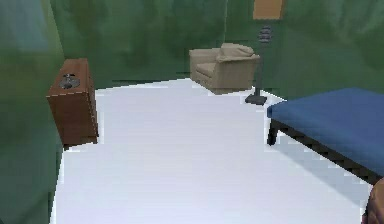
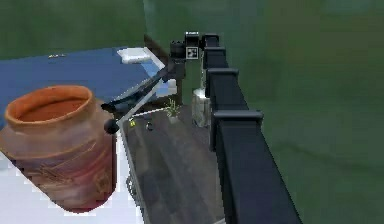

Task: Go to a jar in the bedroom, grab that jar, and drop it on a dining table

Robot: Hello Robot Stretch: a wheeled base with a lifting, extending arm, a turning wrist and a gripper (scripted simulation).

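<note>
- Bed (image 1: 335, 115), forward view's right: a wide turn could clip it.
- Arm (image 2: 240, 130) runs up the arm side view's middle, beside a worktop (image 2: 170, 175).
- Jar (image 2: 60, 140), lower left, is at the tool (image 2: 115, 120) tips. It is grasped, and a poor hold could drop it.
- Small bits (image 2: 150, 124) on the worktop could be swept off.

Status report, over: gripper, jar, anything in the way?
Gripper at the terracotta jar, holding it. Jar at the dark tabletop left edge. Small clutter on tabletop beside arm.
</note>
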